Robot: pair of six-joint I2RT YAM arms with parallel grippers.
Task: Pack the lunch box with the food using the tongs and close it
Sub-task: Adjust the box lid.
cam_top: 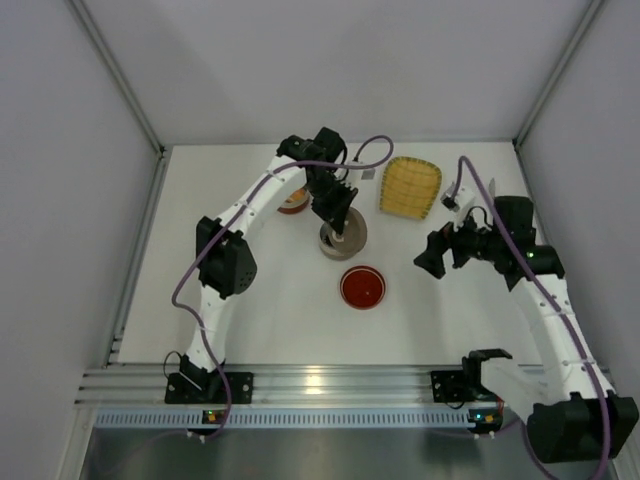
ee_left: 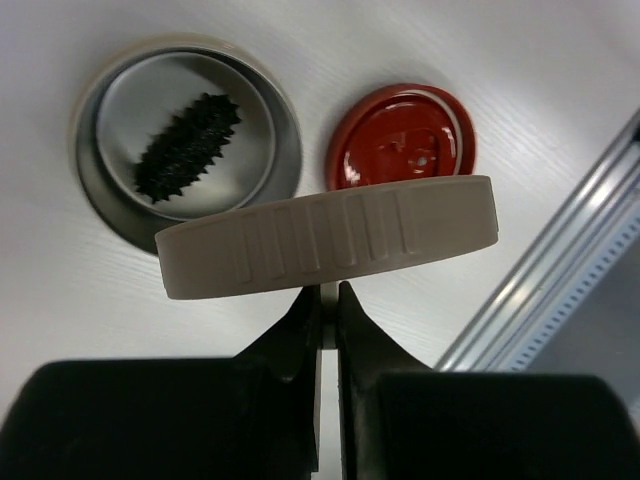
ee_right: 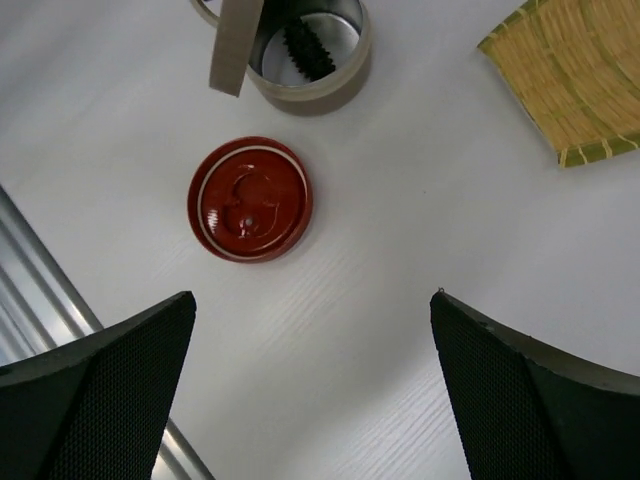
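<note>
The lunch box [ee_left: 288,150] is a round metal tin [ee_right: 345,68] standing open near the middle of the table [cam_top: 352,240]. A black spiky piece of food [ee_left: 190,146] lies inside it [ee_right: 308,48]. My left gripper [ee_left: 328,292] is shut on the small knob at the middle of a beige ribbed lid [ee_left: 330,236] and holds it tilted just above and beside the tin [ee_right: 235,45]. My right gripper [ee_right: 312,295] hangs open over bare table to the right [cam_top: 432,254], nothing between its fingers. The tongs are partly hidden behind the right arm.
A red round bowl stands in front of the tin [ee_right: 250,200]. A yellow woven tray [cam_top: 409,187] sits at the back right. A small round container with orange in it [cam_top: 292,204] is partly hidden behind the left arm. A metal rail [cam_top: 320,385] runs along the near edge.
</note>
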